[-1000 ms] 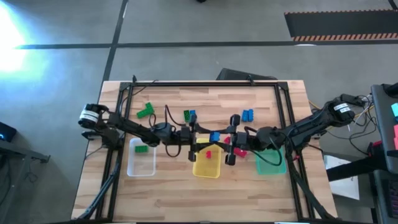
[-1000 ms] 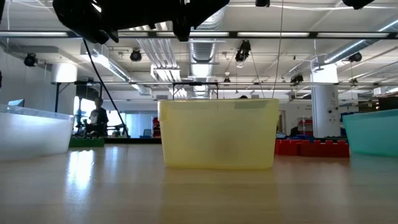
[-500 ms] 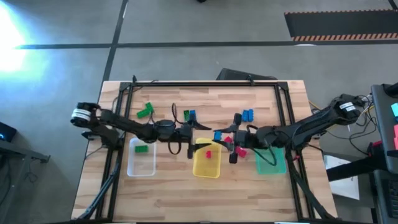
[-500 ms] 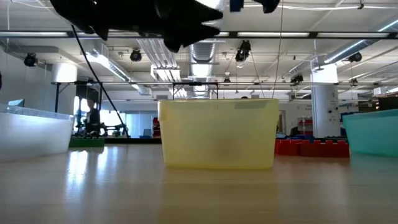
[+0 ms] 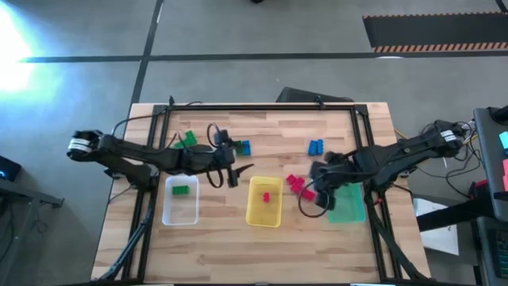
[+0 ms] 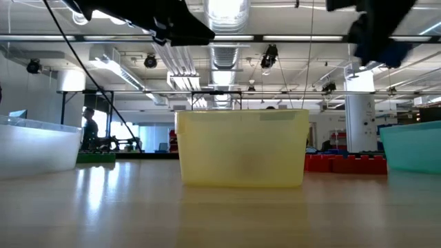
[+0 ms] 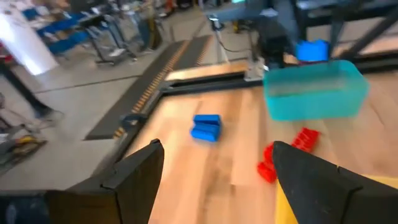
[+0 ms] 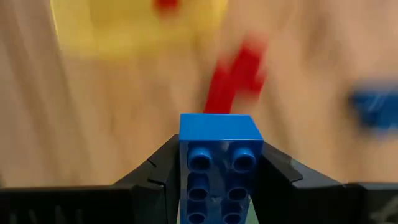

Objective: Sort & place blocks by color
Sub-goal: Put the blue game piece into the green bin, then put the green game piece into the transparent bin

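- The right end effector is clamped on a blue block, studs facing the wrist camera, one dark finger pressed against each side.
- From overhead, the right end effector hangs over the wooden surface at the far-left corner of the teal tray, just beside a cluster of red blocks.
- The left end effector has its fingers spread apart with nothing between them; ahead of it lie a blue pair of blocks, the red blocks and the teal tray.
- In the overhead view the left end effector sits between the clear tray and the yellow tray, slightly toward the far side.
- One red block lies inside the yellow tray, and one green block lies inside the clear tray.
- More blocks rest loose on the far half of the surface: a green piece, a blue and green group and the blue pair.
- At table height, the yellow tray stands centre, the clear tray at one side and the teal tray at the other, with red blocks behind.
- A person stands in the room beyond.
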`<state>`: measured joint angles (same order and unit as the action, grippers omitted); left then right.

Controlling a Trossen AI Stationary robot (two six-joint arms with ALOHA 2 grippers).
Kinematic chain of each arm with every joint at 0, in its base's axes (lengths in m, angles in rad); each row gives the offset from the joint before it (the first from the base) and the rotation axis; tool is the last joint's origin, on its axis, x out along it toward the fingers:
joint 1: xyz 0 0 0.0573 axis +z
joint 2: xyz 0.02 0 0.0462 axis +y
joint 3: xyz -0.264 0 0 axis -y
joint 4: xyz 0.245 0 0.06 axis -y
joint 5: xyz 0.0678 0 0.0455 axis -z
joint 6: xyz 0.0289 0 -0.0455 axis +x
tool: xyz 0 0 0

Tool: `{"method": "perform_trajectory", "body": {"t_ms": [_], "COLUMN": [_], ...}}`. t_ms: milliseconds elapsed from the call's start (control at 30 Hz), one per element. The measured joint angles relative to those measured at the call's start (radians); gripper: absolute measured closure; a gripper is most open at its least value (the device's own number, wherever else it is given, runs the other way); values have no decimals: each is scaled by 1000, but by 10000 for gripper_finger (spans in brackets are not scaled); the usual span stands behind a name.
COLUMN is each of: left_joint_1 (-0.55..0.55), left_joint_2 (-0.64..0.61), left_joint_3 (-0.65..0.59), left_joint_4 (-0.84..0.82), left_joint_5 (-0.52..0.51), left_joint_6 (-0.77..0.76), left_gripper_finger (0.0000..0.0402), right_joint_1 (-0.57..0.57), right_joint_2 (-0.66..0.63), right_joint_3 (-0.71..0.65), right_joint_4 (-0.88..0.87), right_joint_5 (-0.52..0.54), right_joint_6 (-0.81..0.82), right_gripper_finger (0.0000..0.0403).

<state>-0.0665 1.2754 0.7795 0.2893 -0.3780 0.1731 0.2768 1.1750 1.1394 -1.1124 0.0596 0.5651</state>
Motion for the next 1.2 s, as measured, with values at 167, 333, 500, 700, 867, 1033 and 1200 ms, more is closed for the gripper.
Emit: {"method": "perform_trajectory", "body": {"t_ms": [167,333,500,700,867,1033,1200], "left_joint_1": [0,0,0,0,1,1,1], "left_joint_2": [-16,-10,-8,-7,-7,-7,-7], "left_joint_3": [0,0,0,0,0,0,0], "left_joint_4": [1,2,1,0,0,0,-1], "left_joint_5": [-23,-23,-24,-24,-24,-24,-24], "left_joint_6": [1,17,44,44,44,44,43], "left_gripper_finger": [121,121,121,121,120,120,120], "right_joint_1": [30,65,57,38,39,39,39], "right_joint_2": [23,17,18,18,18,18,18], "right_joint_3": [-47,-162,-263,-346,-356,-342,-306], "right_joint_4": [-188,-188,-152,-58,-51,-52,-54], "right_joint_5": [-248,-255,-160,-143,-141,-137,-127], "right_joint_6": [26,-21,-99,-121,-120,-104,-42], "right_gripper_finger": [276,276,276,258,206,193,198]}}
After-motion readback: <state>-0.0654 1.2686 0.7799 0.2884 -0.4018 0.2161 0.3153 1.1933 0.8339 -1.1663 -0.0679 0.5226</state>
